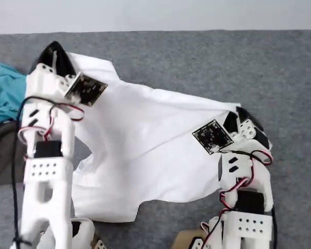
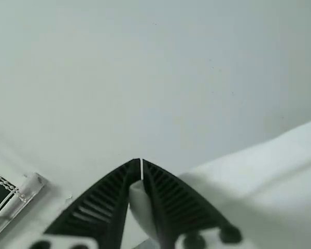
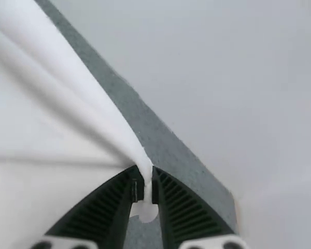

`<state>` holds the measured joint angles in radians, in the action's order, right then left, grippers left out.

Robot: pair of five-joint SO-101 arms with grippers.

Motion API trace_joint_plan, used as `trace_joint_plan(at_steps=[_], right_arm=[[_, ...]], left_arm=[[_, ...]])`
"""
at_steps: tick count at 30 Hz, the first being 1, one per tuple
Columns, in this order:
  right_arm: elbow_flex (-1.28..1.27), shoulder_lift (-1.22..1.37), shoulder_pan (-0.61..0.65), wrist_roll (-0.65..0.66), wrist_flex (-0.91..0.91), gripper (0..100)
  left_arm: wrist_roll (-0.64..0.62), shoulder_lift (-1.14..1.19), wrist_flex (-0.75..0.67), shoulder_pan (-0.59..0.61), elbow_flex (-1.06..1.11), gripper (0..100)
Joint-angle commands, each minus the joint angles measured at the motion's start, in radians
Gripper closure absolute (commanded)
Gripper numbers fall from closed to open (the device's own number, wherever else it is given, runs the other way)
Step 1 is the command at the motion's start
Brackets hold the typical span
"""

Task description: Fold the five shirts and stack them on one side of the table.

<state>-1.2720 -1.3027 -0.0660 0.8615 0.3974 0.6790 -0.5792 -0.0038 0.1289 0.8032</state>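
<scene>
Jaws closed on shirt [image 1: 145, 140]: left gripper [image 1: 54, 54] at ten o'clock, right gripper [image 1: 243, 118] at three. Probably light, limp; best gripped by edges.

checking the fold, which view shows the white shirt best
The high view: the white shirt lies spread across the table, held at opposite edges by the left gripper and right gripper. Each wrist view shows a pinch of cloth between shut jaws.
</scene>
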Motion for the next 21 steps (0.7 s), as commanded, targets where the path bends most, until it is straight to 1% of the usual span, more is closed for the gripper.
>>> trace_joint_plan(at_steps=[1,3,5,9,14,17,21], right_arm=[[0.037,-0.005,-0.01,0.005,-0.036,98.8],[0.087,0.018,-0.008,-0.029,-0.012,98.8],[0.17,0.084,-0.01,-0.081,0.028,98.8],[0.345,0.303,-0.008,-0.138,0.067,98.8],[0.506,0.602,-0.007,-0.149,0.064,98.8],[0.585,0.753,-0.007,-0.176,0.061,98.8],[0.677,0.929,-0.005,-0.183,0.061,98.8]], left_arm=[[-0.038,0.071,-0.034,-0.006,-0.128,100],[-0.078,0.11,-0.032,-0.005,-0.179,100],[-0.086,0.147,-0.032,-0.003,-0.225,100],[-0.086,0.215,-0.032,-0.009,-0.292,100],[-0.086,0.308,-0.032,-0.009,-0.351,100],[-0.087,0.379,-0.032,-0.009,-0.389,100],[-0.087,0.494,-0.032,-0.011,-0.45,100]])
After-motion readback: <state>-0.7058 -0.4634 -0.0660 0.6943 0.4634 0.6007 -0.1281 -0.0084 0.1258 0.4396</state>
